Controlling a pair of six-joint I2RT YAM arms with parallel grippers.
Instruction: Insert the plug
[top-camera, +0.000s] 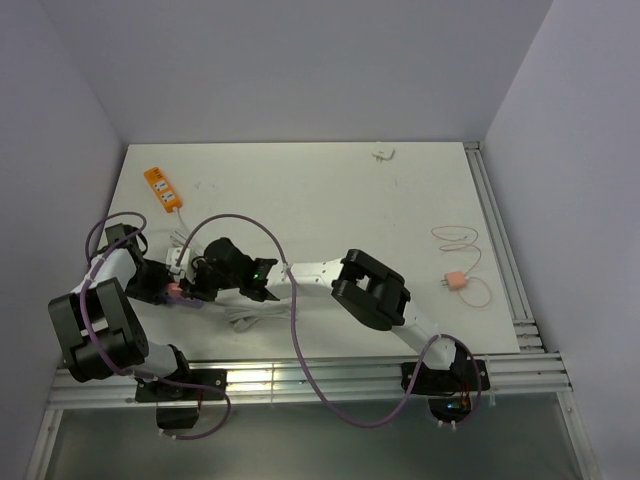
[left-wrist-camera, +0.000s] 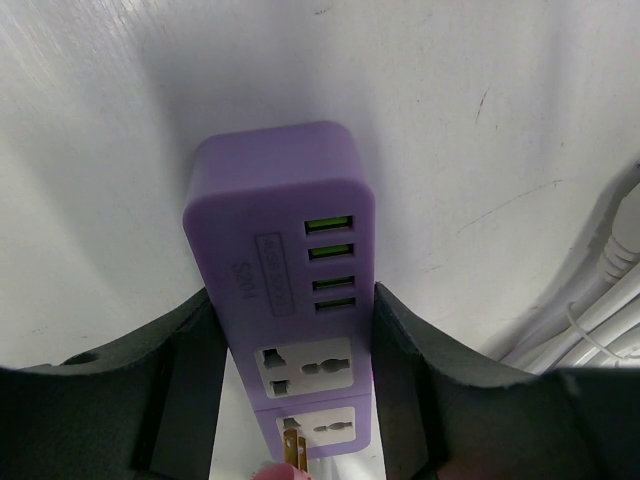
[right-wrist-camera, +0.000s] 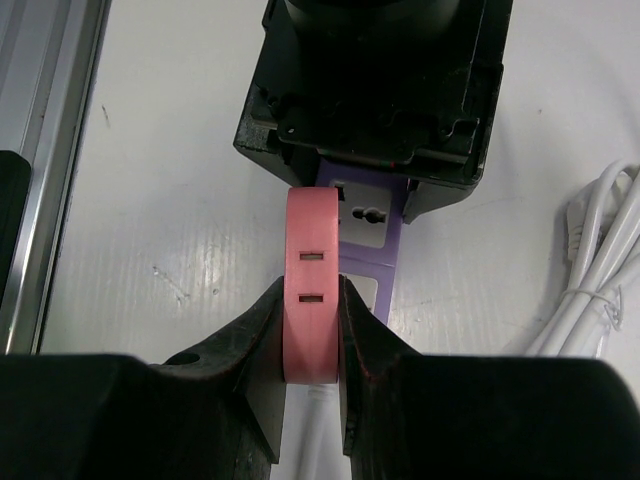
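The plug (right-wrist-camera: 312, 290) is a flat, smooth salmon-pink plastic piece with a rounded end and two small rectangular slots along its narrow edge. The right gripper (right-wrist-camera: 312, 315) is clamped on its flat faces with matte black fingers. It is held on edge over the lilac power strip (left-wrist-camera: 275, 200), a glossy bar with rounded corners, four green-lit USB ports and white universal sockets. The left gripper (left-wrist-camera: 292, 335) is closed on that strip, one finger flush against each long side.

In the left wrist view a brass prong (left-wrist-camera: 292, 450) meets the nearest socket. The frame's bottom edge cuts off only the plug's body, but the prong's depth cannot be told. From above, the arms hide nearly all of both.

The white table (top-camera: 330, 200) shows fine ribbing. A bundled white cable (right-wrist-camera: 600, 270) lies beside the strip. A second small salmon block (top-camera: 455, 281) with a thin looped cord lies well apart, at the right.
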